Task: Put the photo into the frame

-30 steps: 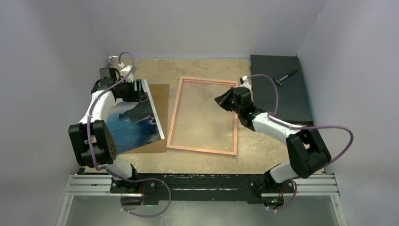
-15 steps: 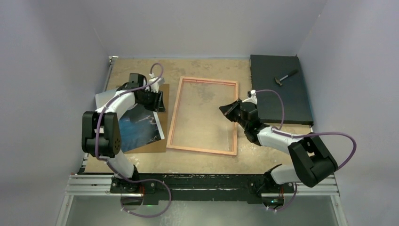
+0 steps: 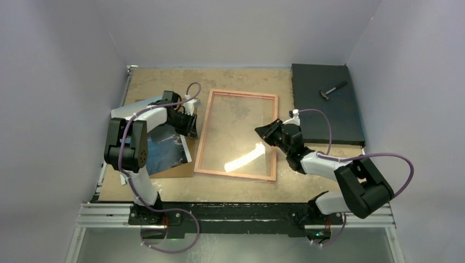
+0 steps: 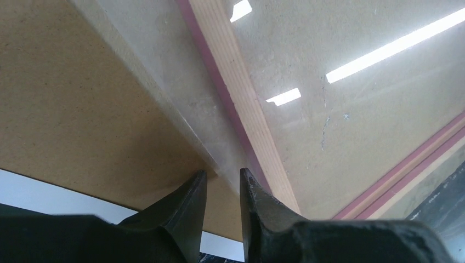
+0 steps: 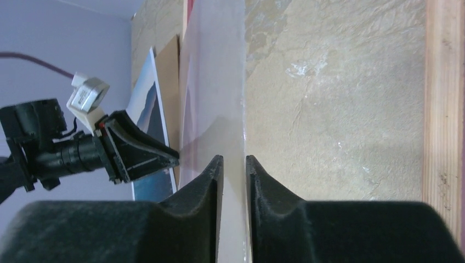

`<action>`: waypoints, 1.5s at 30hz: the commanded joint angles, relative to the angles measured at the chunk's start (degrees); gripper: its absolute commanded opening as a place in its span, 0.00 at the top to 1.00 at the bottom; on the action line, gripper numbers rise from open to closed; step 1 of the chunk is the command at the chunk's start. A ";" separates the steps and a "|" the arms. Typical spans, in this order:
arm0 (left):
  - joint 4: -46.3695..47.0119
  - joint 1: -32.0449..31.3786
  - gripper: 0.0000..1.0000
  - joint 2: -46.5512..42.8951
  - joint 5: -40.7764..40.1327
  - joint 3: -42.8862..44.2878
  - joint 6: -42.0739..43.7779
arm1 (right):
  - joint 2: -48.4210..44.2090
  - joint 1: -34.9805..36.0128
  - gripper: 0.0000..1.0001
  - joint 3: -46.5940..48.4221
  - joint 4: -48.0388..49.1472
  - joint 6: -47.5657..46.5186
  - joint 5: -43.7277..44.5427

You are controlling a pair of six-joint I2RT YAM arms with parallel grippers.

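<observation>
Photo [image 3: 167, 148]: on the brown board [image 3: 180, 167], just left of the frame [image 3: 204, 137]
Frame: flat on the tabletop [image 3: 241, 76]
Your left fingers [image 4: 187, 207]: narrowly apart over the board's right edge, empty
Your right fingers [image 5: 205, 189]: slim gap astride a pale glossy sheet [image 5: 215, 82]; grip unclear

One photo [image 3: 167, 150], one frame [image 3: 244, 93], one backing board [image 3: 183, 165], one black mat [image 3: 323, 118], one hammer [image 3: 333, 90]

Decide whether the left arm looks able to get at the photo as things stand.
Probably yes. The left gripper is at the edge of the board, and the photo lies face up on that board right beside it. Nothing lies on the photo; only the arm itself hangs over part.
</observation>
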 commanded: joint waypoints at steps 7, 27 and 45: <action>2.43 -0.77 0.78 0.10 -0.61 -0.13 2.26 | 1.96 -0.99 0.60 3.22 0.39 -3.12 -15.69; 1.88 -0.95 0.84 -0.22 -0.56 -0.47 2.76 | 4.25 -2.83 0.60 4.11 3.19 -5.05 -33.13; -9.62 2.27 0.61 -2.09 -0.80 15.03 3.40 | -1.92 -7.92 1.00 11.78 -11.97 -18.18 -24.64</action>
